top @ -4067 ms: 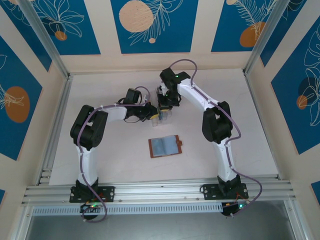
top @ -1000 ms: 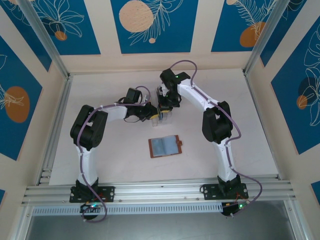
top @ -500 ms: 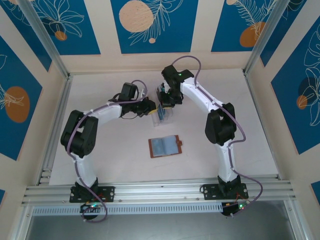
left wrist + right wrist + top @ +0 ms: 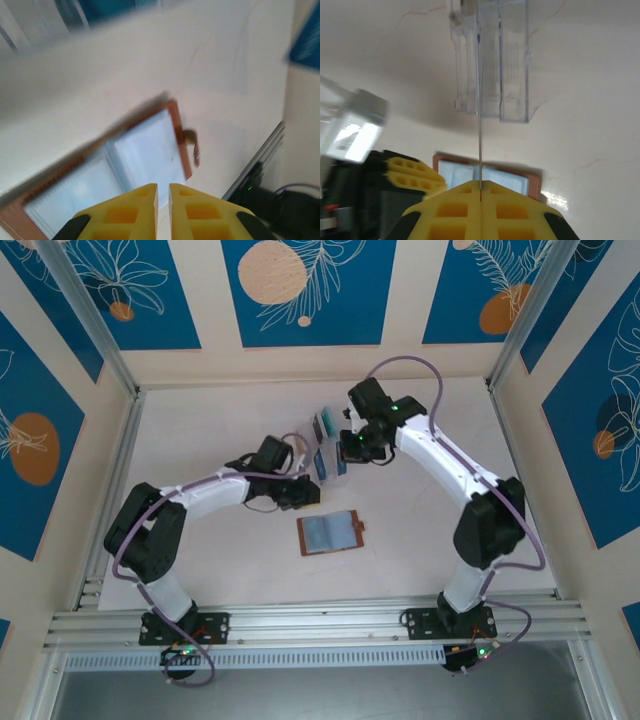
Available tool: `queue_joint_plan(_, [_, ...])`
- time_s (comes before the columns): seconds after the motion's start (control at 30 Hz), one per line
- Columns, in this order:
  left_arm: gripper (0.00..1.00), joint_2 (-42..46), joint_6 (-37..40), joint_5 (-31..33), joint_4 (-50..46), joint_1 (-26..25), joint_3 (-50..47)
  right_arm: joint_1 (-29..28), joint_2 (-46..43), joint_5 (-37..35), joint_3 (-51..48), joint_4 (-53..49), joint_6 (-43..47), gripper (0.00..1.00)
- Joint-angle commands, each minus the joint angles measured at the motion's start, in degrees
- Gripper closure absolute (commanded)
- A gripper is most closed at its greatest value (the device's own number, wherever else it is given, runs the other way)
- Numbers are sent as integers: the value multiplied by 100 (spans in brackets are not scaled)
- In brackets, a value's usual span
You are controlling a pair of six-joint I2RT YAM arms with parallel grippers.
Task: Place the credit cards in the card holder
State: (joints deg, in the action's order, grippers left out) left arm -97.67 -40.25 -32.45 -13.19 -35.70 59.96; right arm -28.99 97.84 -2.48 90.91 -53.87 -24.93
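Tabletop (image 4: 200, 420): right claw (image 4: 480, 184) pinches, seemingly, a card (image 4: 480, 145).

Surface: pale cream tabletop (image 4: 250, 575), with faint hairline cracks visible in the wrist views. Three cream walls (image 4: 210, 360) surround it, set with deep-blue panels (image 4: 350, 320) bearing white line-drawn leaves and peach or orange discs. Silver aluminium posts (image 4: 88, 320) stand at the far corners; ribbed aluminium rail (image 4: 320, 620) along the near edge. Light soft and even, shadows weak.

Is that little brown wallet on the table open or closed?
Open: the small brown leather wallet lies spread flat, pale blue-grey pockets facing up.
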Motion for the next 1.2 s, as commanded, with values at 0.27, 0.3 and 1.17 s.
queue_joint_plan(0.27, [87,-199,351,763,-587,-405,-424,122,-1127,2057,-2916,1767,-187,100])
queue_joint_plan(0.3, [87,-192,375,811,-596,-397,-470,119,-1170,2168,-3052,1871,-204,100])
queue_joint_plan(1.17, [89,-159,483,1202,-678,-314,-1013,123,-382,3070,-4080,2844,-254,100])
